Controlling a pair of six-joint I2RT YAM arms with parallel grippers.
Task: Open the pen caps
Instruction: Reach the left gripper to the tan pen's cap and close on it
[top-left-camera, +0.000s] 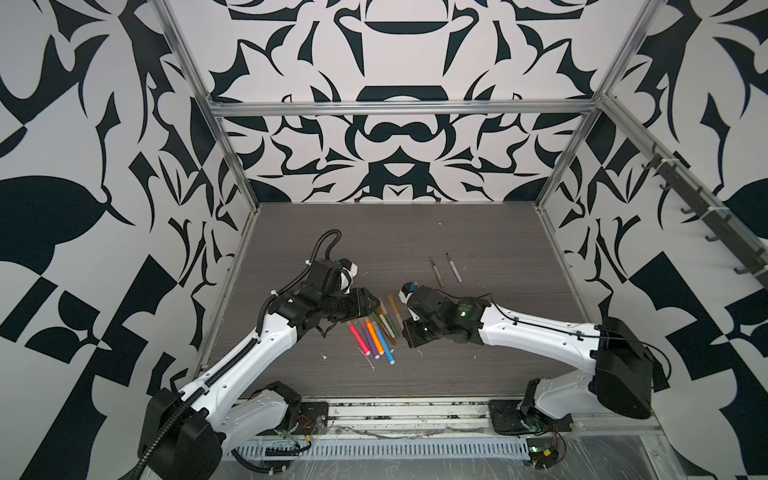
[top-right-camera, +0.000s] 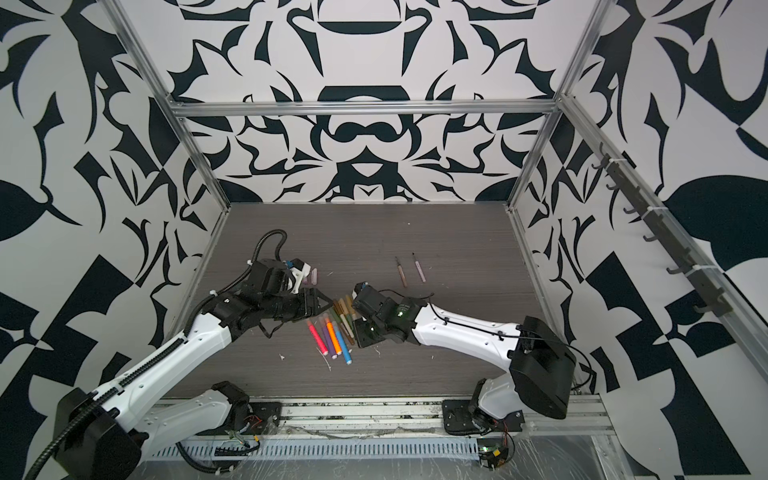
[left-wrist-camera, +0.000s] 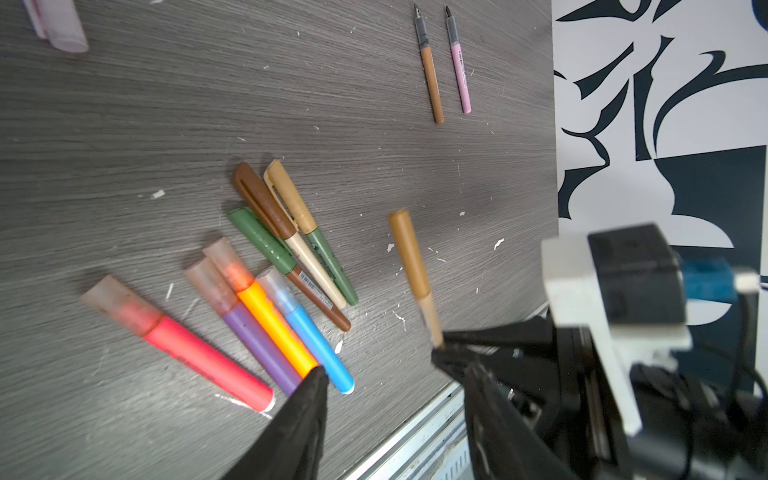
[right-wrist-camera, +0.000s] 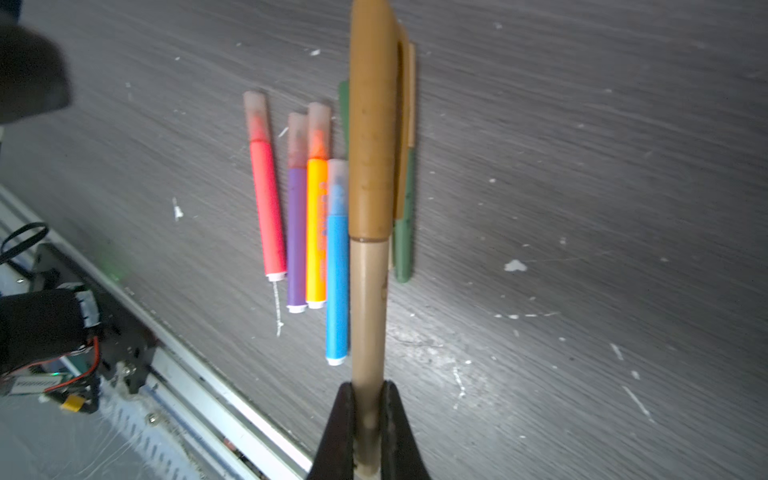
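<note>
Gripping a tan plastic pen by its barrel, right gripper clamped, ochre clip cap on, left gripper parted and empty, grey wood-grain table, orange marker print unreadable

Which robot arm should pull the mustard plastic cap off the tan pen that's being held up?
Left. The right gripper is shut on the thin tan pen, so it's busy. The left gripper is open, empty and close to the mustard plastic cap.
</note>
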